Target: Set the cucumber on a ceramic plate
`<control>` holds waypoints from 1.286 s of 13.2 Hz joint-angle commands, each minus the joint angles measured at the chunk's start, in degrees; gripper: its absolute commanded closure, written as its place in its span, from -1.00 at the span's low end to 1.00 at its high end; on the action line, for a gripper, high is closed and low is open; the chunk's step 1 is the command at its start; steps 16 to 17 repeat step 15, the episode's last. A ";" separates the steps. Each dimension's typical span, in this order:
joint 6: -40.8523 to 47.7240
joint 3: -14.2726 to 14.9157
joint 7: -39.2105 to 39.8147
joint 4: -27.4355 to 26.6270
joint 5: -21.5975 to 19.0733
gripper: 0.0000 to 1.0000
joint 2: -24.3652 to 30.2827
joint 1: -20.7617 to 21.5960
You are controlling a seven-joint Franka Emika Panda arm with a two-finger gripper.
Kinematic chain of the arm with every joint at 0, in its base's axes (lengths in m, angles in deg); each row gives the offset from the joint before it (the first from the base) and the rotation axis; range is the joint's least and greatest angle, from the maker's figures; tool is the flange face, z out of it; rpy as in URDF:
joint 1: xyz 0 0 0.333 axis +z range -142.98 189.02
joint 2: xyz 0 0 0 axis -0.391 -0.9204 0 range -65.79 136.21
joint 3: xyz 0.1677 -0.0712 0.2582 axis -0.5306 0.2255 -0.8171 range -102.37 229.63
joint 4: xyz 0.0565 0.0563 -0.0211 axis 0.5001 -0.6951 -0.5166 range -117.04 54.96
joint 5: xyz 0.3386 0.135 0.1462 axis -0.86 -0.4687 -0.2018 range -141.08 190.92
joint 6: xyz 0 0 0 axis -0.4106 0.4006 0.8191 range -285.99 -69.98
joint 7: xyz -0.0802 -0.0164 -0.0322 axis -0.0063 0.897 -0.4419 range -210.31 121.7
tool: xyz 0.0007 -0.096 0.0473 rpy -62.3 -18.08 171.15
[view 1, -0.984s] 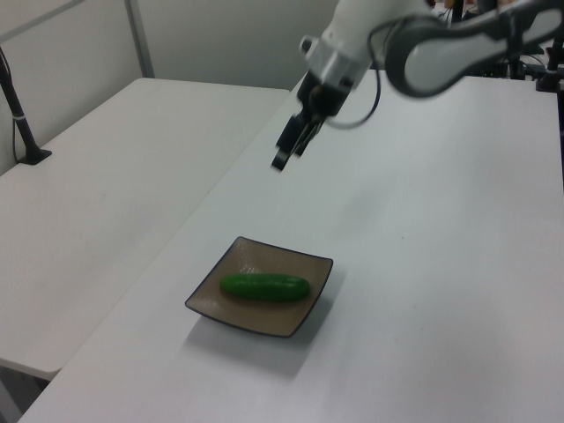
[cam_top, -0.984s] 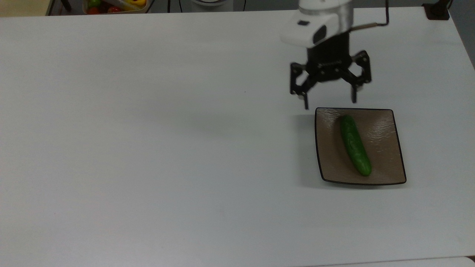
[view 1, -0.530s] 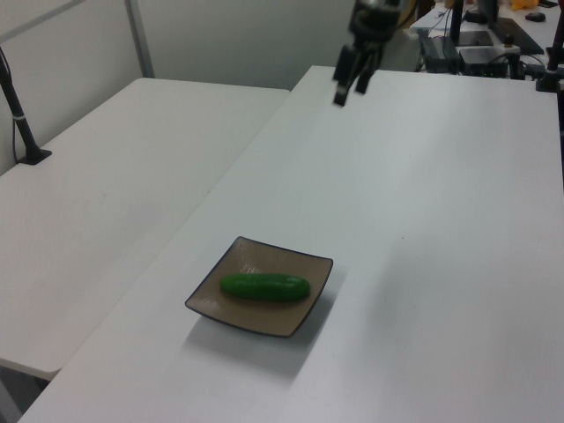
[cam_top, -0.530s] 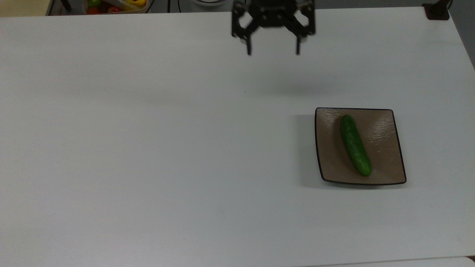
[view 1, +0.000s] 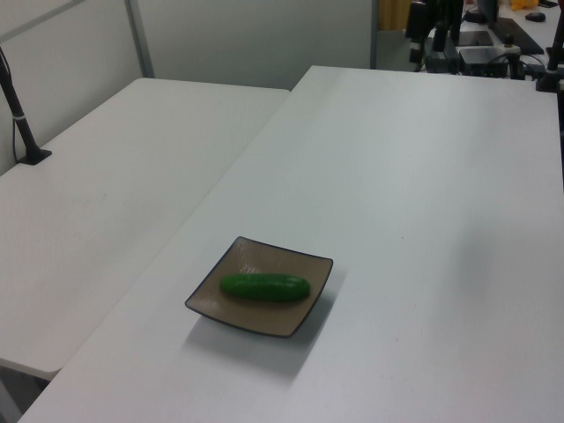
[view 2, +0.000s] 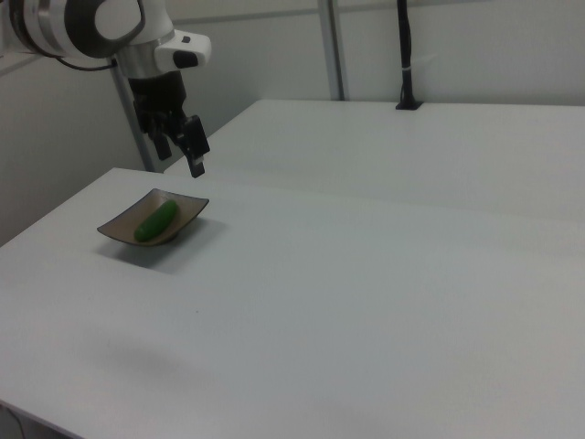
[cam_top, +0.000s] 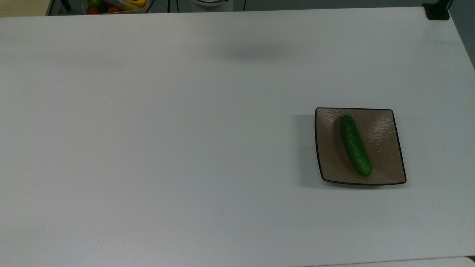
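In the top view, the cucumber is lying on the ceramic plate near the table's right edge. In the left view, the plate is sitting beside the table's left edge. In the right view, the gripper is hanging well away from the plate, fingers apart, holding nothing.

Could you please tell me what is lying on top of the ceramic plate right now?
The cucumber lies on the ceramic plate, slightly diagonal in the top view. Nothing else is on it. The strip of plate beneath the cucumber is covered.
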 commanded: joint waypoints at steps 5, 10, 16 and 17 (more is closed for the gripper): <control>-3.34 1.65 10.39 -4.99 0.66 -1.00 2.67 0.31; -8.89 1.92 16.30 -5.43 0.66 -1.00 1.17 -0.57; -9.42 1.92 17.62 -5.43 0.66 -1.00 0.47 -0.57; -9.42 1.92 17.62 -5.43 0.66 -1.00 0.47 -0.57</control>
